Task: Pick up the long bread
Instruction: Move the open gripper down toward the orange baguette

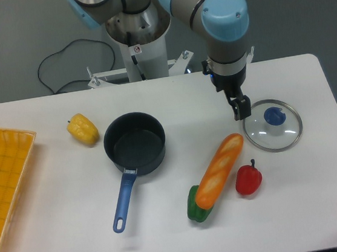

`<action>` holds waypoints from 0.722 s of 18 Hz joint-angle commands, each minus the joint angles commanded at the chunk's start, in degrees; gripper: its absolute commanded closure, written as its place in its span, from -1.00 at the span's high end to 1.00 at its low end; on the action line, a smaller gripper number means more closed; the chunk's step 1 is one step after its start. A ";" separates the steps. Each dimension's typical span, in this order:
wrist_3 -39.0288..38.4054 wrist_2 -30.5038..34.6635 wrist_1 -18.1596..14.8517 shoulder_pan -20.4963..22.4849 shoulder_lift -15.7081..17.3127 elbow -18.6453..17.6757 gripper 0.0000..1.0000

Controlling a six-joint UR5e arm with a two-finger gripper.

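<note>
Long bread (220,170) lying diagonal on the white bench (59,236), nobody holding it.

Its lower end sits on top of a green pepper (196,213), and a red pepper (248,179) is just beside it on the right. Further out there's a glass lid (288,133) with a blue knob, a dark pan (134,143) with a blue handle, a yellow pepper (82,129) and an orange basket (5,187) at the left edge. Grey floor behind, black cable (58,65) snaking by the arm's base. The hand (240,108) hangs above the bench between bread and lid, carrying nothing; fingers look close together but honestly can't tell if it's clenched or released from this angle.
</note>
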 joint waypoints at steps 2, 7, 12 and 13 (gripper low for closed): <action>0.44 -0.09 0.09 0.00 0.00 0.00 1.00; -1.22 -1.13 0.44 -0.53 -0.35 -0.61 1.00; -4.30 -5.45 0.62 0.35 -0.26 -1.93 1.00; -5.52 -5.45 0.62 0.35 -0.35 -2.11 1.00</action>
